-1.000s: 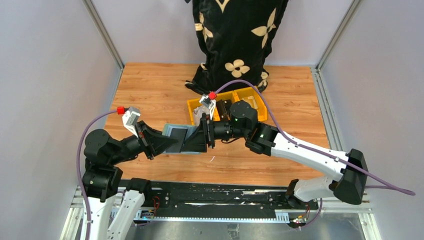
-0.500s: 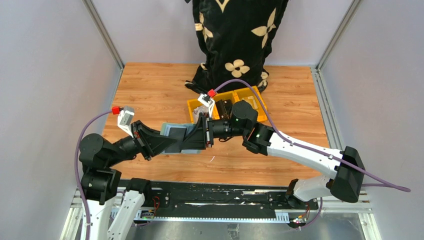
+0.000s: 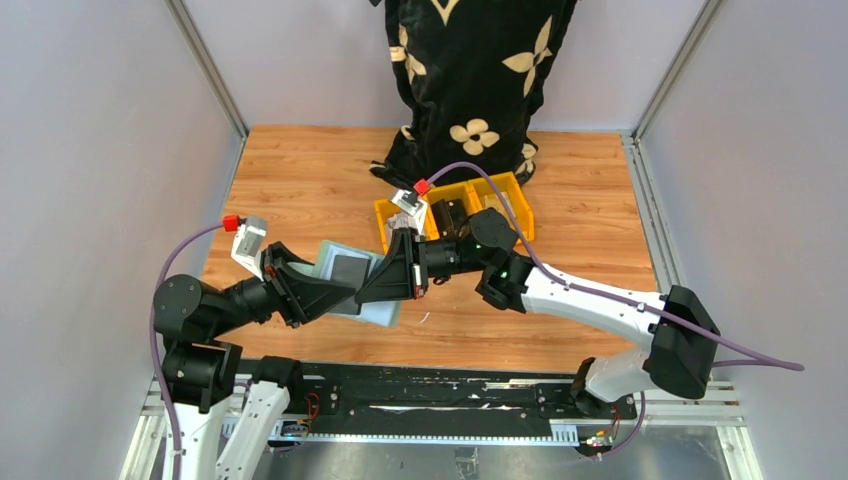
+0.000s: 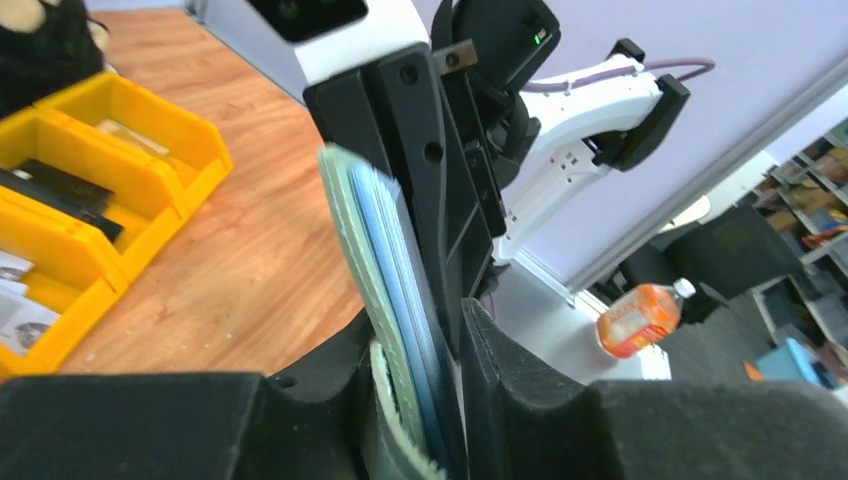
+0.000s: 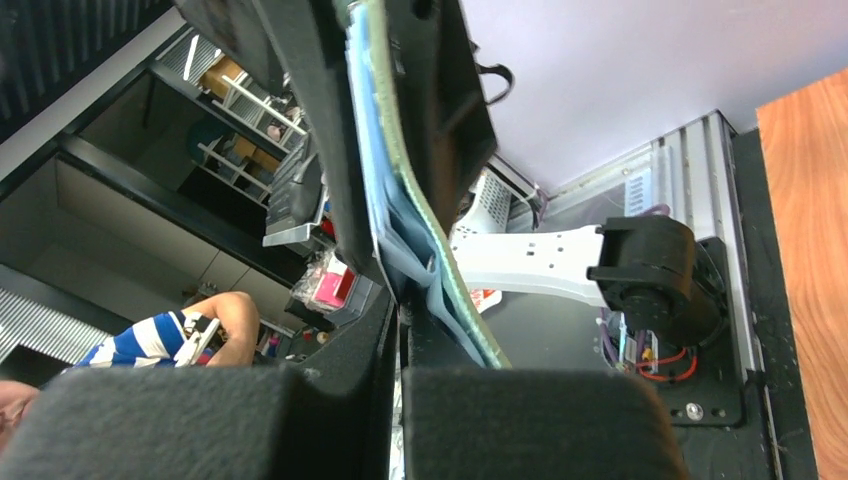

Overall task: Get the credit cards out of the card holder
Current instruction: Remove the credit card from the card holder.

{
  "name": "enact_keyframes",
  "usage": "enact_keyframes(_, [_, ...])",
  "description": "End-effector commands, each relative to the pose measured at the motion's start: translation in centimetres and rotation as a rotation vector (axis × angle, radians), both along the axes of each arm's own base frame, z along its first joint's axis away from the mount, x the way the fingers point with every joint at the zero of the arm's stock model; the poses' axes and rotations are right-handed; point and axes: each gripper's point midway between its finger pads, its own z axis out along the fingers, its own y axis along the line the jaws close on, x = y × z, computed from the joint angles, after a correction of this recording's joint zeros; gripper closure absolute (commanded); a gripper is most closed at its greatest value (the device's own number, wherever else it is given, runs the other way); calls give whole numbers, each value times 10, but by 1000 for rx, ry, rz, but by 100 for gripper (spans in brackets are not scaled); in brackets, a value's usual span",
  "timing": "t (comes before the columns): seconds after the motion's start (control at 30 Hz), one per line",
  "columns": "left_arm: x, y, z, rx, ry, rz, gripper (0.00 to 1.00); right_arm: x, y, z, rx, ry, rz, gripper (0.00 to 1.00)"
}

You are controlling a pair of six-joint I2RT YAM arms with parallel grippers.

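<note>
The pale teal card holder (image 3: 384,312) hangs tilted above the table between both arms. A dark credit card (image 3: 350,268) shows on its upper face. My left gripper (image 3: 333,292) stands round the holder's left end. In the left wrist view the holder (image 4: 372,250) rests edge-on against one finger of the left gripper (image 4: 420,335), with a slim gap to the other, so the jaws are slightly open. My right gripper (image 3: 378,284) reaches in from the right. Its fingers are pressed together (image 5: 400,315) on a thin pale card edge beside the holder's blue inner slots (image 5: 400,230).
Yellow bins (image 3: 500,196) holding small items stand just behind the right arm, also in the left wrist view (image 4: 110,110). A black flowered cloth hangs at the table's far edge.
The right gripper's jaws have come together at the holder. The left gripper's jaws have parted a little. Both arms shifted slightly left and the holder now sits slightly higher and more tilted.
</note>
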Motion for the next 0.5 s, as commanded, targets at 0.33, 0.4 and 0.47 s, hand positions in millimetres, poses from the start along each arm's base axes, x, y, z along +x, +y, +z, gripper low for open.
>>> enact_keyframes(0.33, [-32,-11,-2,-31,137,-225,74,-17,-24,28,173,-90,-20,100])
enact_keyframes(0.4, [-33,-11,2,-33,128,-229,77,-18,-26,22,156,-97,-22,100])
enact_keyframes(0.47, [-33,-11,5,-33,120,-229,80,-20,-30,19,146,-105,-24,100])
